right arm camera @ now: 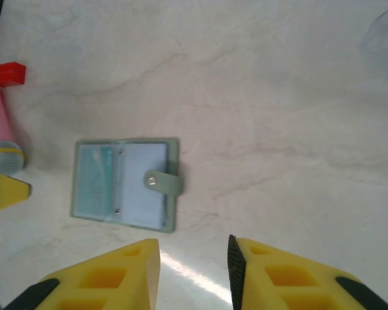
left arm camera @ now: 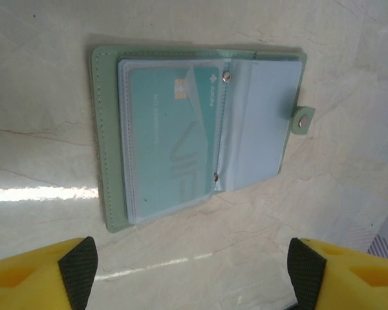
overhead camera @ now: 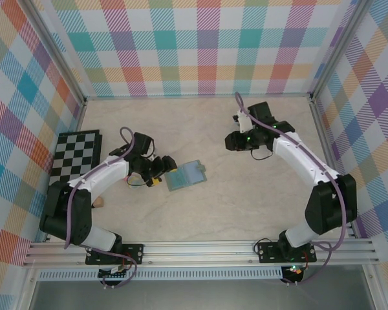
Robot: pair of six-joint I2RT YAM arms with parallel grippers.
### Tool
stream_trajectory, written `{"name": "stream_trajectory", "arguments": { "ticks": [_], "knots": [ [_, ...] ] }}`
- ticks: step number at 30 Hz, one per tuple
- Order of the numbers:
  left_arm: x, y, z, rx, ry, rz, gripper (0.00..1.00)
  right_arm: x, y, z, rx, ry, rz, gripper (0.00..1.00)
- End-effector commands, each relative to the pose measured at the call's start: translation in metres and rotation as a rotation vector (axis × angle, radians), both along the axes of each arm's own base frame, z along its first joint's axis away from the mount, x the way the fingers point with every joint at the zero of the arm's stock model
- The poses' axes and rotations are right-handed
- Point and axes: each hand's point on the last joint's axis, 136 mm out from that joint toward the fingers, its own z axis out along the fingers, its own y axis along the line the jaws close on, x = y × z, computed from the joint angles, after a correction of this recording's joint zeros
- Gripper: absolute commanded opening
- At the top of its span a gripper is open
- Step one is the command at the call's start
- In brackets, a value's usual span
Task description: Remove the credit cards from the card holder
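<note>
The grey-teal card holder (overhead camera: pixel 186 175) lies open and flat on the table, its tab strap (left arm camera: pixel 302 119) on the right panel's edge. In the left wrist view a teal credit card (left arm camera: pixel 171 139) with a chip sits inside the clear sleeve of the left panel; any other cards are hidden. My left gripper (overhead camera: pixel 161 172) is just left of the holder, open, with bare table between its fingers and nothing touched (left arm camera: pixel 193 274). My right gripper (overhead camera: pixel 233 141) hangs open to the holder's right, well apart from it (right arm camera: pixel 194 258). The right wrist view has the holder (right arm camera: pixel 126 184) ahead and to the left.
A black-and-white chequered board (overhead camera: pixel 77 155) lies at the left wall. A small tan object (overhead camera: pixel 98 202) sits near the left arm. A pink cylinder (right arm camera: pixel 0 135) and a red block (right arm camera: pixel 6 74) appear at the left edge of the right wrist view. Walls ring the table.
</note>
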Motion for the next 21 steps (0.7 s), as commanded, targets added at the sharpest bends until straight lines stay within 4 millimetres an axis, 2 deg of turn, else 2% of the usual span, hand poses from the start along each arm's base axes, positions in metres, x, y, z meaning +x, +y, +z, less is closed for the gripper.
{"name": "stream_trajectory", "arguments": {
  "ticks": [1,5,11,15,21],
  "knots": [
    [0.005,-0.004,-0.010,0.005,0.013,0.037,0.70,-0.008,0.032,-0.022,0.064,0.153,-0.041,0.34],
    [0.009,-0.008,-0.019,0.002,0.038,0.064,0.61,-0.015,0.060,-0.047,0.010,0.209,-0.009,0.36],
    [0.014,-0.011,-0.033,0.013,0.069,0.072,0.45,-0.024,0.102,-0.072,0.038,0.307,0.058,0.35],
    [0.017,-0.008,-0.041,0.040,0.077,0.087,0.36,-0.027,0.129,-0.078,0.092,0.361,0.122,0.31],
    [0.022,-0.013,-0.049,0.020,0.076,0.089,0.25,-0.024,0.153,-0.091,0.144,0.429,0.207,0.27]
  ]
}}
